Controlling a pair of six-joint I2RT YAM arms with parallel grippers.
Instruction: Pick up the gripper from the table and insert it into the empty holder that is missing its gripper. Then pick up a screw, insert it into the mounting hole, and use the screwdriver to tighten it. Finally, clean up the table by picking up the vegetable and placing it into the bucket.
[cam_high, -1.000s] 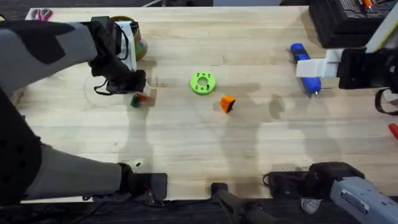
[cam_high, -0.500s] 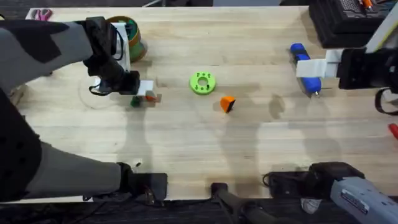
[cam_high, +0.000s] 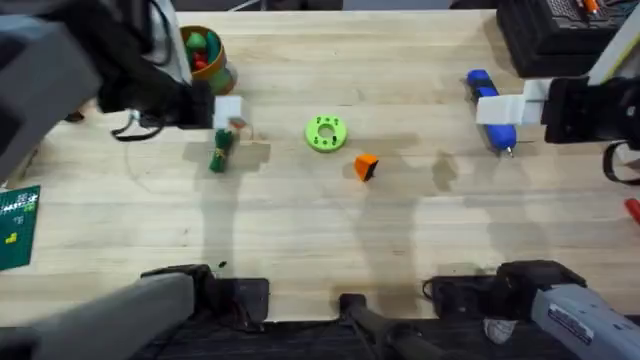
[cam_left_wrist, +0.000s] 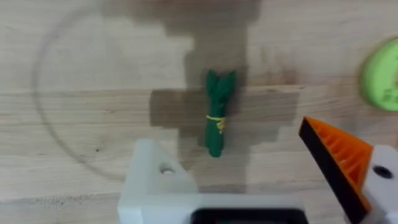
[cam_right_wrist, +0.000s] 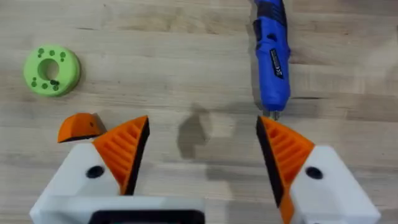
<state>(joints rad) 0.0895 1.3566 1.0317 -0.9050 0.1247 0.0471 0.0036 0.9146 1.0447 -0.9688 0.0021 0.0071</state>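
1. Wedge-shaped orange gripper (cam_high: 366, 167) lies loose on the wooden surface (cam_high: 400, 240), just beside the green round disc (cam_high: 326, 133) with holes; the right wrist view shows it too (cam_right_wrist: 81, 127).
2. Blue screwdriver (cam_high: 492, 110) lies toward the right side, its metal bit pointing toward the near edge.
3. Green toy vegetable (cam_high: 218, 155) lies flat left of the disc, a yellow band around its middle (cam_left_wrist: 217, 113).
4. The bucket (cam_high: 205, 57) stands at the far left, with green and red toy vegetables inside.
5. The left claw (cam_high: 232, 118) hangs just above the vegetable, empty. One holder is bare white and the other carries an orange pad (cam_left_wrist: 336, 158), with a wide gap between them.
6. The right claw (cam_right_wrist: 202, 155) hovers wide open and empty, near the screwdriver, with both orange ribbed pads fitted.
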